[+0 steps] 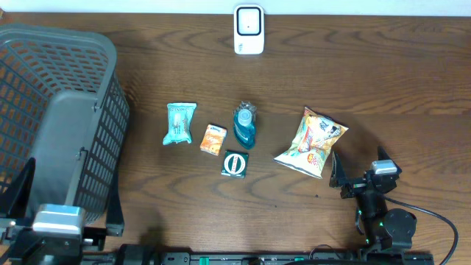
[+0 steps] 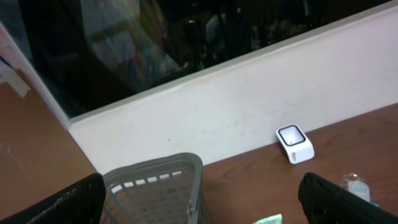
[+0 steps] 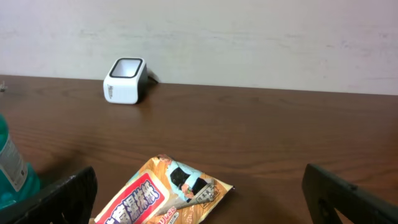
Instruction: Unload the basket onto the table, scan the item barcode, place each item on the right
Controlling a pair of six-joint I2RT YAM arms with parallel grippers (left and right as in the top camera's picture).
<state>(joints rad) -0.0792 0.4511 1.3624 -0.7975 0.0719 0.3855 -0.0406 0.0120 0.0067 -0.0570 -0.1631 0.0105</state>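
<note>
Above the dark wooden table [image 1: 368, 66] by a white wall [image 3: 249, 37], left fingers [image 2: 56, 208] and right fingers [image 3: 348, 196] gape wide, empty.

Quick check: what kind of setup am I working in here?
Probably a mock shop checkout: a white box-shaped barcode scanner, a grey plastic mesh basket, and a yellow printed snack bag laid out for scanning.

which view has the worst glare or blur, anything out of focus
Overhead: even light, sharp, soft shadow beside the basket. Left wrist: murky reflections in the dark window, image soft overall. Right wrist: scanner and snack bag clear, near fingers blurred black.
</note>
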